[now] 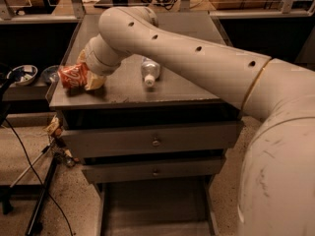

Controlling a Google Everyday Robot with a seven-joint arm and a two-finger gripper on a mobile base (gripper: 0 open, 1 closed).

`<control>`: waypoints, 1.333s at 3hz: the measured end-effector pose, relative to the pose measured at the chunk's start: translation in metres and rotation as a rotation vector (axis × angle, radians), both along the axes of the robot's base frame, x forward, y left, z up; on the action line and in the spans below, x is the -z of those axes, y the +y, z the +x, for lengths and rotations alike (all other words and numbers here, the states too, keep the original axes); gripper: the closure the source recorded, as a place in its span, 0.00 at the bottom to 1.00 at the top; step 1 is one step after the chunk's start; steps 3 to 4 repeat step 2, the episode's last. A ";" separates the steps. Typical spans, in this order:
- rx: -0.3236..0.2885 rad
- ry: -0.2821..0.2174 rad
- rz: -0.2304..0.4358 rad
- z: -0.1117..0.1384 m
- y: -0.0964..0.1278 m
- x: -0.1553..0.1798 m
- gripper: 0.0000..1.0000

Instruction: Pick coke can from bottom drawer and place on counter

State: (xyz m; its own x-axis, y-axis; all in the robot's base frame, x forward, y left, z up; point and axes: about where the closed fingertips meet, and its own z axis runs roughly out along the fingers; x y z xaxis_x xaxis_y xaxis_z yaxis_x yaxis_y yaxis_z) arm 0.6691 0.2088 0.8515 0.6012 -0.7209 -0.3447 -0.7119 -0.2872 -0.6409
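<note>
Camera view: the one camera looks down at the grey cabinet from the front.
Gripper (85, 74): at the front left corner of the counter (129, 90), at the end of the big cream arm (197, 58).
Jaws: opening around the coke can, one finger above it and one below.
Coke can (73, 76): red, lying on its side between the open fingers, right at the counter's left edge; I cannot tell if it touches the top.
Bottle (149, 71): clear, lying on the counter near the can, white cap facing the front.
Bottom drawer (152, 211): pulled out, low down, grey floor showing.
Knobbed drawers (155, 142): two, above it.
Bowls (22, 74): on a shelf to the left.
</note>
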 end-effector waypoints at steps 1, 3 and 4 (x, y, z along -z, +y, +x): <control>0.000 0.000 0.000 0.000 0.000 0.000 0.00; 0.000 0.000 0.000 0.000 0.000 0.000 0.00; 0.000 0.000 0.000 0.000 0.000 0.000 0.00</control>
